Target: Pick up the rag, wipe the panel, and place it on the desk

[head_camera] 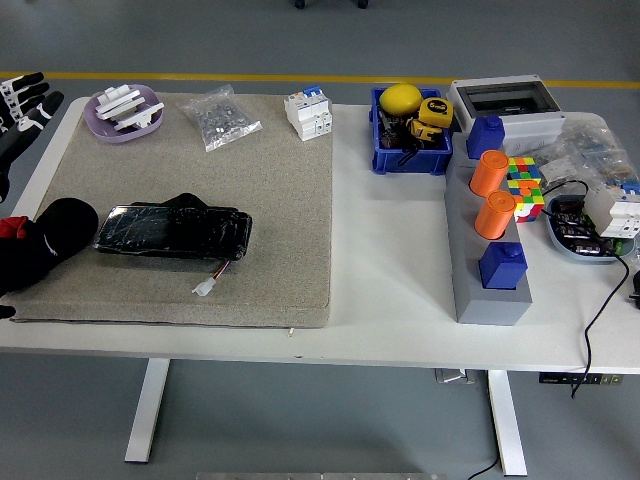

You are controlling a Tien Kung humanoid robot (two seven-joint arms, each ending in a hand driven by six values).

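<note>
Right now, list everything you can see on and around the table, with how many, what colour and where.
mat: 1, beige, table's left half
panel: 1, black, glossy, near left of mat
rag: 1, black, mat's left edge beside panel
dish: 1, lilac, white parts inside, mat's far left
bag of hardware: 1, clear, mat's far side
breaker: 1, white, mat's far right corner
bin: 1, blue, yellow items inside, far centre
enclosure: 1, grey, far right
block stand: 1, grey, holding orange and blue pegs, right
puzzle cube: 1, multicoloured, beside stand
left robot hand: 1, black and white, far left edge, fingers spread
</note>
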